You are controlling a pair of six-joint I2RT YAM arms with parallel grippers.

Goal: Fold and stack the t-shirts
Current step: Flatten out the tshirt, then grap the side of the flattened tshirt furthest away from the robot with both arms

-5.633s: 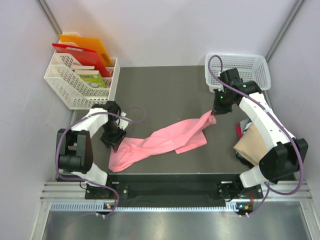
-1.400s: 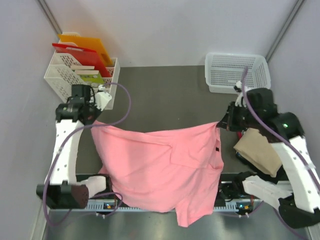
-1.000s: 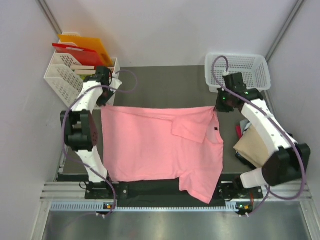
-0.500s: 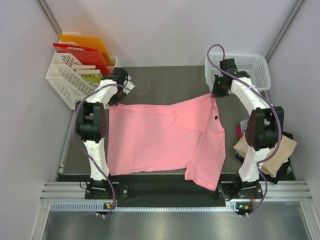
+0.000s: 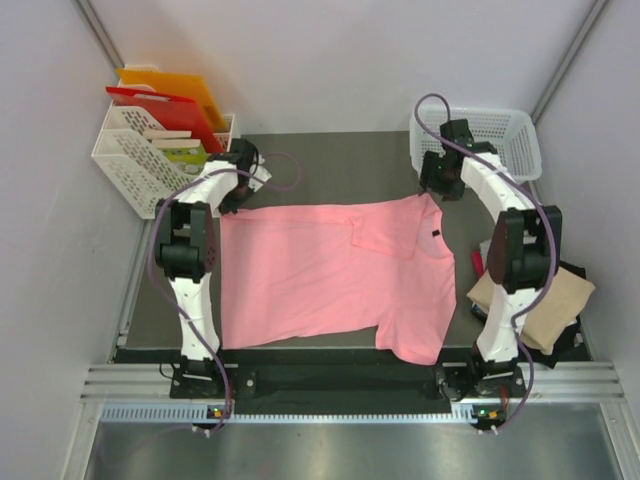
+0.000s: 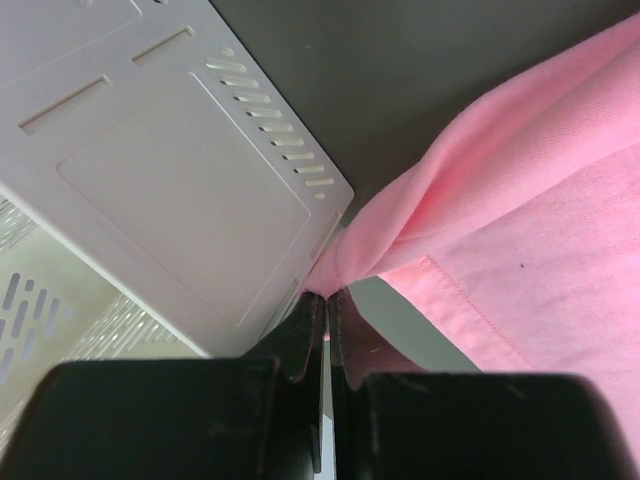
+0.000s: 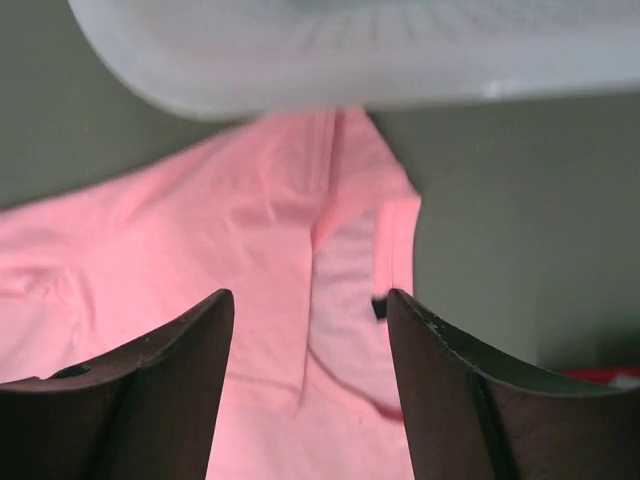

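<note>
A salmon-pink t-shirt [image 5: 320, 275] lies spread flat on the dark table, collar toward the right. My left gripper [image 5: 233, 199] is shut on its far left corner; in the left wrist view the fingertips [image 6: 326, 296] pinch a bunched fold of pink cloth [image 6: 500, 230]. Over the shirt's far right corner my right gripper [image 5: 436, 190] is open. Between its spread fingers [image 7: 310, 310] the collar and its label [image 7: 350, 290] lie untouched. A folded tan t-shirt [image 5: 540, 300] sits at the right on dark cloth [image 5: 570, 340], with a red edge [image 5: 477, 262] beside it.
A white mesh basket [image 5: 500, 135] stands at the back right, its rim [image 7: 350, 50] just past the right gripper. A white file basket [image 5: 150, 165] with orange and red folders sits at the back left, and its wall [image 6: 170, 190] is close to the left gripper.
The right gripper has opened and let go of the shirt's corner, which dropped flat onto the table. The left gripper still holds its corner and has moved toward the back.
</note>
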